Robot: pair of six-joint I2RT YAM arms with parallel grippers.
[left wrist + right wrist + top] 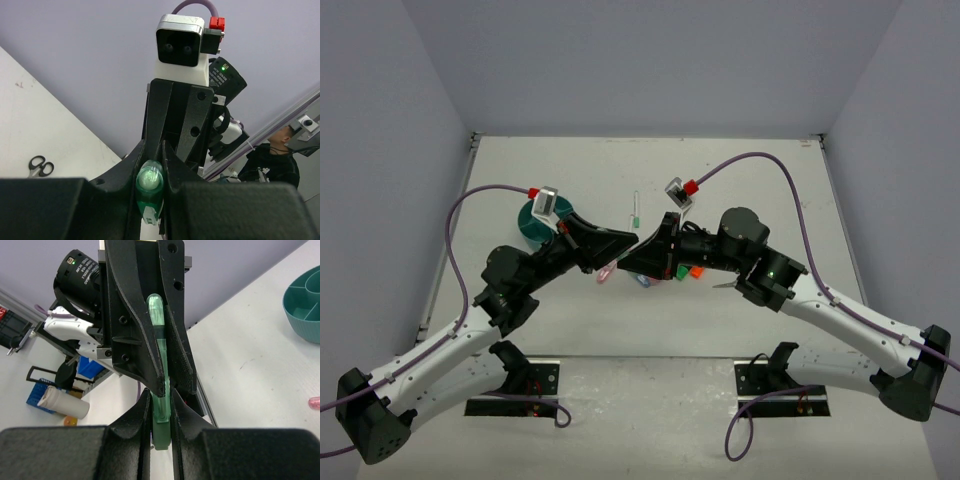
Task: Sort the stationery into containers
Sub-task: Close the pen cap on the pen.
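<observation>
Grippers meeting tip to tip over mid-table.
Left gripper (151,152) and right gripper (160,399) each pinching opposite ends of one green highlighter (154,310); teal organiser (529,226) near left wrist.

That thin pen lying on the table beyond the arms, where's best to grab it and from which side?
Take the thin pen at mid-barrel, straight down from above, pinching across its width. It lies flat on the table, running near to far, with another thin pen close along the left of its near end, so a top pinch probably fits best.
</observation>
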